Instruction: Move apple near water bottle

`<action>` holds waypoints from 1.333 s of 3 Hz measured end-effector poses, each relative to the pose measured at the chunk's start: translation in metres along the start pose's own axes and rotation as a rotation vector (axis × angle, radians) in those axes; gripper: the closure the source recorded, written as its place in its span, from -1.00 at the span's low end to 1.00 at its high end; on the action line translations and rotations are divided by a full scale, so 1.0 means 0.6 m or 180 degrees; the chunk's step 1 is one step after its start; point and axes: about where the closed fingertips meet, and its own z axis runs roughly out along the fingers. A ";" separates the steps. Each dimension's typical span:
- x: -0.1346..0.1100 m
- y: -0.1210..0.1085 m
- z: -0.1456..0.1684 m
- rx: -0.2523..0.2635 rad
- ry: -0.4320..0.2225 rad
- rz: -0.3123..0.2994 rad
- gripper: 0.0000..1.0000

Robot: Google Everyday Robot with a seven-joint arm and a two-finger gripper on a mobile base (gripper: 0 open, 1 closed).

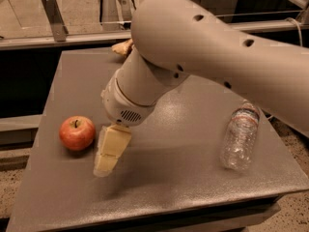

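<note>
The apple (77, 133) is small, round and red-orange with a short dark stem. It sits on the grey table (183, 178) near the left edge. The water bottle (240, 135) is clear crinkled plastic with a pale label band. It lies on its side at the right of the table, far from the apple. My gripper (111, 151) is pale yellow and hangs from the big white arm, low over the table just right of the apple, close beside it and not around it.
The white arm (207, 57) covers the back middle of the table. A tan corner of a snack bag (123, 47) peeks out behind it at the back edge. A metal rail (53, 16) stands beyond the table.
</note>
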 end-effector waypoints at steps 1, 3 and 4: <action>-0.029 -0.010 0.038 -0.0021 -0.0117 0.0023 -1.00; -0.059 -0.026 0.095 -0.0071 -0.0209 0.0152 -0.24; -0.073 -0.026 0.105 -0.0111 -0.0246 0.0241 0.25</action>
